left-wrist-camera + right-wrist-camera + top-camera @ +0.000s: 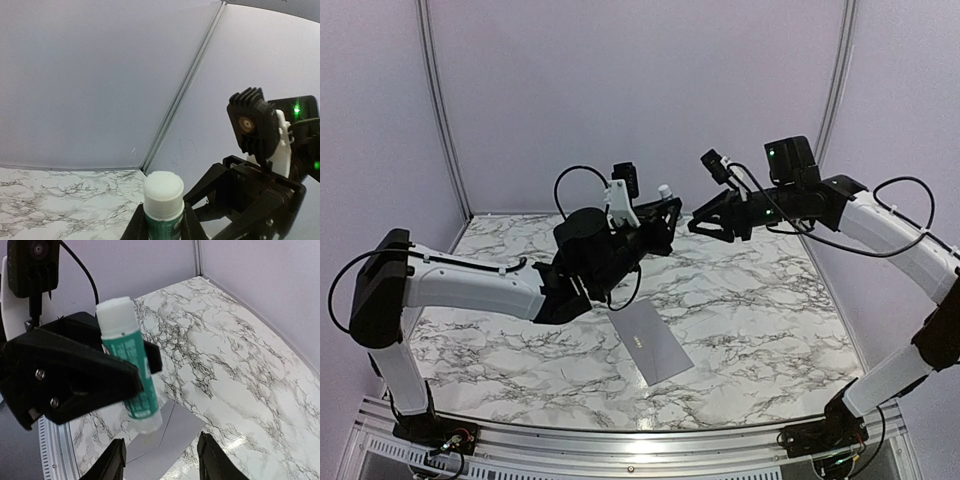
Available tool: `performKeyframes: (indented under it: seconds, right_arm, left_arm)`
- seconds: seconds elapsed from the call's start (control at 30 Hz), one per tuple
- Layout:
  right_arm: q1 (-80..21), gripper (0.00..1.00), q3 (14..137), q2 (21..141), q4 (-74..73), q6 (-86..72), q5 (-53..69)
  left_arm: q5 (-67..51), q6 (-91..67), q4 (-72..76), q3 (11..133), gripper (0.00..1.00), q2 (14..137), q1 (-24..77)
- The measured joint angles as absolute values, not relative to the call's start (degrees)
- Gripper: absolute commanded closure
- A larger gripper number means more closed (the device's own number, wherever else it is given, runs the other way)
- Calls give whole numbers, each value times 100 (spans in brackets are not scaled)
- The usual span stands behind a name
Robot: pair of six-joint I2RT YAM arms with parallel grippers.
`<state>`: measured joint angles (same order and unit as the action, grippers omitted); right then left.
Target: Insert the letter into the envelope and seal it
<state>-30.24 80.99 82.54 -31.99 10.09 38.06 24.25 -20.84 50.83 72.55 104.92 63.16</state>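
The grey envelope (653, 343) lies flat on the marble table, near the front middle; in the right wrist view the envelope (172, 437) shows a V-shaped flap line. The letter is out of view. My left gripper (658, 222) is raised above the table, shut on a green-and-white tube (663, 192) with its white end up. In the left wrist view the tube (162, 197) stands upright between my left gripper's (162, 225) fingers. My right gripper (160, 460) is open, close in front of the tube (127, 365), with nothing between its fingers.
The marble table (770, 300) is boxed in by pale walls at the back and sides. Both arms meet in the air over the table's far middle, my right gripper (700, 226) facing the left one. A metal rail (620, 450) runs along the near edge.
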Motion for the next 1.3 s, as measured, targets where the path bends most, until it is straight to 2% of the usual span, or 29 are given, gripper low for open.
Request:
performKeyframes:
  seconds: [0.2,0.33,0.53,0.6,0.83,0.93,1.03,1.3]
  right_arm:
    - [-2305,54,8075,8237,-3929,2032,5295]
    - [-2327,54,8213,8497,-4593,2801,6276]
    - [-2567,54,8440,8770,-4932,3133,7061]
    - [-2722,55,8475,8774,-4877,3061,7185]
    - [-3002,72,8475,8764,-4510,2626,7358]
    - [-3004,84,8475,8764,-4388,2464,7391]
    - [-3004,99,8466,8764,-4237,2298,7411]
    - [-3002,100,8449,8705,-3892,1752,6993]
  left_arm:
    - [377,-1949,5078,7035,100,10020,5865]
    - [-888,-2078,5122,7035,100,9852,5601]
    - [-1879,-2349,5133,7065,100,9874,5579]
    - [-2073,-2447,5170,7129,100,9933,5583]
    - [-2344,-2683,5271,7148,100,10038,5581]
    - [-2357,-2718,5299,7148,100,10038,5581]
    - [-2353,-2746,5389,7148,100,10040,5583]
    - [-1999,-2722,5433,7148,100,10057,5592]
